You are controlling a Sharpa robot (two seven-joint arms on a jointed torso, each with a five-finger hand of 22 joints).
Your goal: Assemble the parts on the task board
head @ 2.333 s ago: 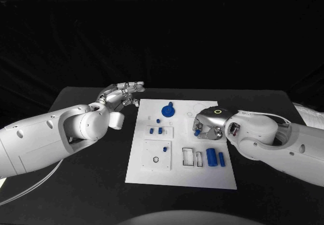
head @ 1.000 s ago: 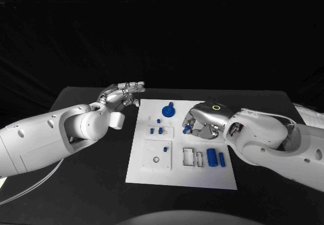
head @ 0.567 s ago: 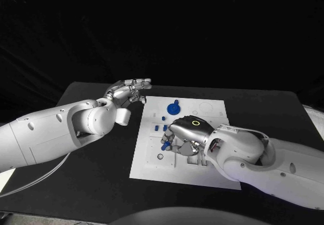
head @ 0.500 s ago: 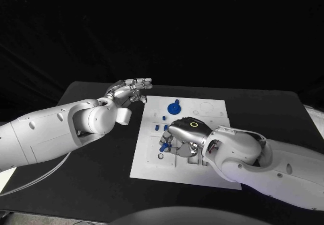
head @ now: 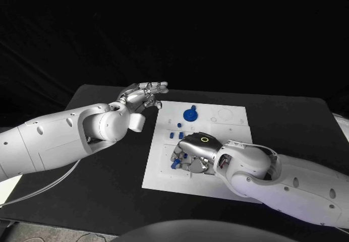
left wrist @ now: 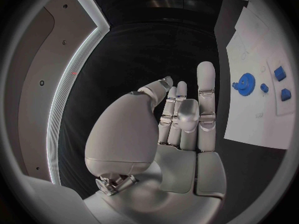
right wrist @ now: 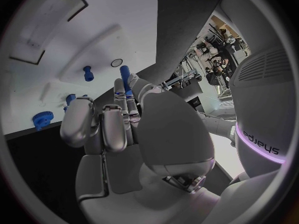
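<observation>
the task board [head: 164,177] lies mid-table. a small blue peg [right wrist: 124,76] is pinched in the fingertips of the right hand [head: 195,154], low over the board's near-left part, near a ring-marked hole [right wrist: 116,62]. the left hand [head: 144,94] is held empty, fingers apart, beyond the board's far-left corner. a blue gear [head: 189,114] sits at the far edge.

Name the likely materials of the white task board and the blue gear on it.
White task board: likely matte plastic, with flat, even white and crisp recessed pockets. Blue gear-shaped part: probably moulded or printed plastic, uniform saturated blue without metallic shine. Neither is certain from looks alone.
</observation>
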